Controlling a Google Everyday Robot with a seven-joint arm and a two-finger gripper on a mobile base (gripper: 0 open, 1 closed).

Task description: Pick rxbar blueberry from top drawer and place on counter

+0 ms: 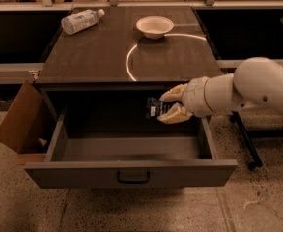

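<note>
Speckled floor (131,211) nearest. Top drawer (83,174) pulled fully out, flat grey front panel across the low frame, dark pull handle (133,178) at its centre. Drawer floor shows as plain grey from the left wall to the right wall. The side walls run back toward the cabinet and the right wall passes just under the gripper.

Gripper (161,108) sits over the right rear of the drawer, coming in from the right on a white arm (257,86). Tan fingers (174,93) are pinched onto the rxbar blueberry (153,106), one above and one below. Bar is held off the drawer floor, just under the counter's front edge, dark wrapper facing the camera. There is open room left of the gripper inside the drawer and little gap between the upper finger and the counter lip.

Bar's right end is hidden by the fingers and its print is unreadable. Drawer's back is in deep shadow. Arm is cut off at the right frame edge. Cardboard box (20,117) stands open beside the drawer's left wall, its lower corner hidden behind that wall.

Counter (97,57) beyond, with a bright curved reflection line (127,64) mid-surface. White bowl (154,26) is near the far edge, upright. Clear bottle (81,21) lies on its side at the far left, well apart from the bowl. Background shelving is dark, detail unclear.
</note>
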